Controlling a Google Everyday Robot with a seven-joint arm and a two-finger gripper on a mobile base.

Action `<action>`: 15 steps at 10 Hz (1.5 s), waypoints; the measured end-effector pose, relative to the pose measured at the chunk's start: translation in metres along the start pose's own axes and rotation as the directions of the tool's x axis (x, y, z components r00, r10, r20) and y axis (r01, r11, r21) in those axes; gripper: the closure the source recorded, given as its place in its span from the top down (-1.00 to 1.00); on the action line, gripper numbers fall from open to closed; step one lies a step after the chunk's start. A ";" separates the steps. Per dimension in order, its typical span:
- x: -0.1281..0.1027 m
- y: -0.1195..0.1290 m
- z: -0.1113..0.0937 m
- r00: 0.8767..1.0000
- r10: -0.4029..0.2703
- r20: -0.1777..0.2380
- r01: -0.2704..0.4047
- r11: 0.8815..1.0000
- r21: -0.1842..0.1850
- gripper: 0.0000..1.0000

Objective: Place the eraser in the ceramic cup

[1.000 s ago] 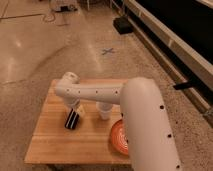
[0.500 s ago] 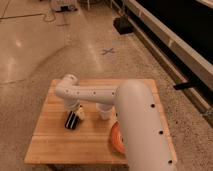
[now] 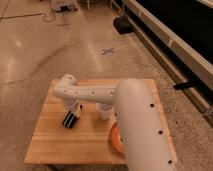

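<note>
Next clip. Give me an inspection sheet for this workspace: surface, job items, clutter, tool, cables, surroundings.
Surface: light wooden table on a speckled floor.
Job's things: eraser lies on the table left of centre, not in the ceramic cup. The cup stands upright to its right, partly behind the arm.
Clutter: orange-red plate near the front edge, mostly hidden by the arm.
Grippers: tool is down at the eraser's upper end; whether it touches cannot be told.
Cables: dark cable on the floor, top left.
Surroundings: blue cross mark on the floor, black box beyond it.
</note>
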 end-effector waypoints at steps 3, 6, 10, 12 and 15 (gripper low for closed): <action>0.006 0.002 -0.025 1.000 0.018 -0.023 -0.018 1.000 -0.017 -0.59; 0.022 0.013 -0.062 0.998 0.039 -0.056 -0.040 0.999 -0.010 -0.59; 0.039 0.026 -0.076 0.995 0.059 -0.075 -0.058 0.998 0.015 -0.59; 0.052 0.030 -0.087 0.993 0.082 -0.090 -0.079 0.996 0.030 -0.64; 0.087 0.066 -0.128 0.981 0.145 -0.129 -0.142 0.989 0.031 -0.99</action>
